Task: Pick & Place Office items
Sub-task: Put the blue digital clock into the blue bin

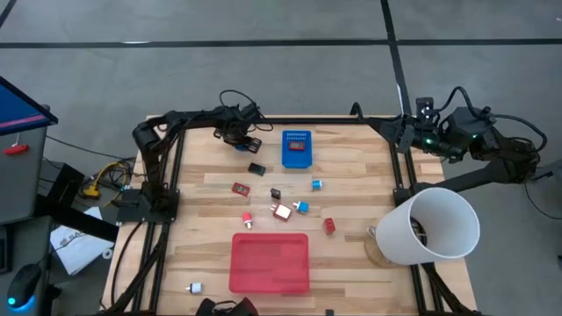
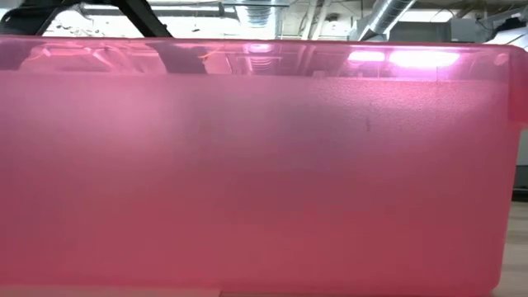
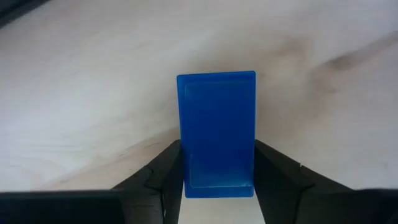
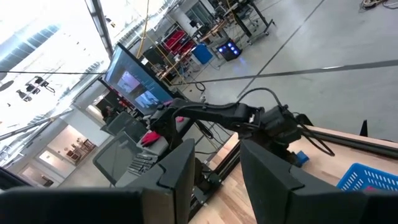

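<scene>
Left gripper [image 3: 216, 171] pinching one blue item [image 3: 216, 134]; right gripper [image 4: 214, 171] spread, off-table; red tray [image 1: 270, 262].

The middle of the table [image 1: 351, 167] is crowded with small office items [image 1: 283, 211]. Open wood is left between them and the red tray [image 1: 269, 262]. The blue bin [image 1: 297, 149] is set just behind. The right edge is blocked by a big white cup [image 1: 430, 226].
</scene>
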Controlling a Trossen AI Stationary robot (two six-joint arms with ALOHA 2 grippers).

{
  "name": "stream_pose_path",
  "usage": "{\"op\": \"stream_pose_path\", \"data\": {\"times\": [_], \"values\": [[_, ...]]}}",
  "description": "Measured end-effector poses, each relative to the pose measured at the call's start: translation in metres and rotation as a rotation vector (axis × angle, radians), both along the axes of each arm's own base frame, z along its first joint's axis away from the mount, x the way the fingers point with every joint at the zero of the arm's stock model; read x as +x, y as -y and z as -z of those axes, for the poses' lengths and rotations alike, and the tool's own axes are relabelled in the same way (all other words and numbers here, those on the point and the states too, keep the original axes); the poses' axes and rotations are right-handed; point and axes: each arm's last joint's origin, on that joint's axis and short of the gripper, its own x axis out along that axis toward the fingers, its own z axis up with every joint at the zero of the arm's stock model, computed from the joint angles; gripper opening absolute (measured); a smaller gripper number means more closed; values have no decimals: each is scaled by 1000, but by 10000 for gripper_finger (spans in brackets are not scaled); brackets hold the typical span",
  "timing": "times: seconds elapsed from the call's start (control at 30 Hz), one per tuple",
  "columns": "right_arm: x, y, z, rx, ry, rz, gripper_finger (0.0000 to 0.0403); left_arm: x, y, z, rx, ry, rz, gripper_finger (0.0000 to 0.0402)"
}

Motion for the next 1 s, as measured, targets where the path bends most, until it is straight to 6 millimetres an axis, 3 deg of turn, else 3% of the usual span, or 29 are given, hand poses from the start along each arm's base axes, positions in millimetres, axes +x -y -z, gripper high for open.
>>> {"op": "stream_pose_path", "data": {"times": [0.23, 0.5, 0.63, 0.77, 1.0], "values": [[0, 0, 0, 0, 0, 0, 123, 6, 20, -54, 25, 241, 304, 146], [0, 1, 1, -14, -11, 28, 123, 57, 70, -110, 226, 310, 779, 146], [0, 1, 1, -17, -14, 28, 123, 93, 81, -107, 275, 250, 923, 146], [0, 1, 1, -17, -14, 28, 123, 124, 72, -92, 268, 163, 1017, 146], [0, -1, 1, -18, -18, 13, 123, 151, 55, -77, 286, 1, 1133, 146]]}}
